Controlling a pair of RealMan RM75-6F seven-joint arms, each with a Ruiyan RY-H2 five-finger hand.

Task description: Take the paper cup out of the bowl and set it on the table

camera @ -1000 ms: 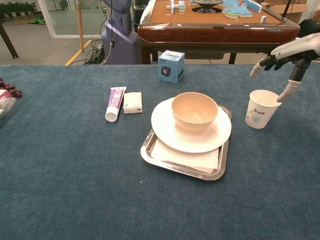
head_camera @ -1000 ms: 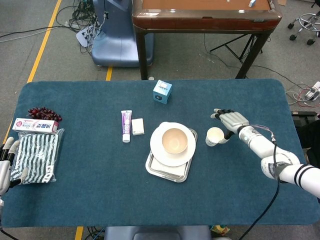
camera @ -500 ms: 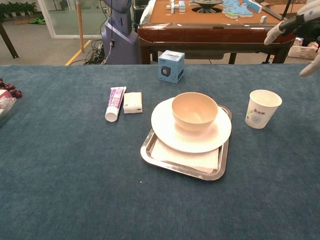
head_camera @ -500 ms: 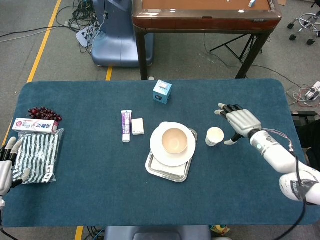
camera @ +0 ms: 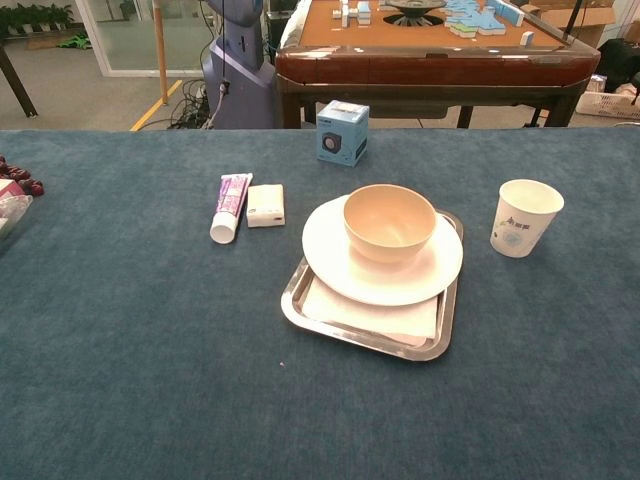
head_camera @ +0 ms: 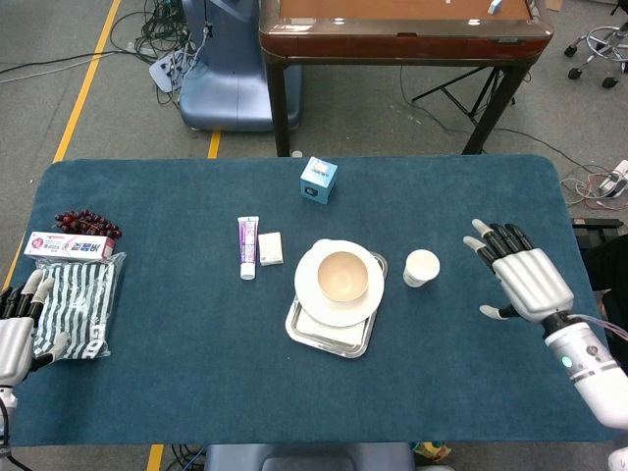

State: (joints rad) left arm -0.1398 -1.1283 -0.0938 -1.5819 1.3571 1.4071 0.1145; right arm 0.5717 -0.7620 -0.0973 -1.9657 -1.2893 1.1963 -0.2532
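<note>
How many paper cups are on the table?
1. The paper cup stands upright on the blue table, right of the bowl and apart from it. No other cup shows.

paper cup (camera: 525, 217) matt | tray (camera: 300, 300) shiny metal | table (camera: 150, 340) napped blue cloth

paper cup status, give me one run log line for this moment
paper cup: upright on table, right of bowl | bowl: empty, on plate | right hand: open, clear of cup | left hand: open, idle
</note>
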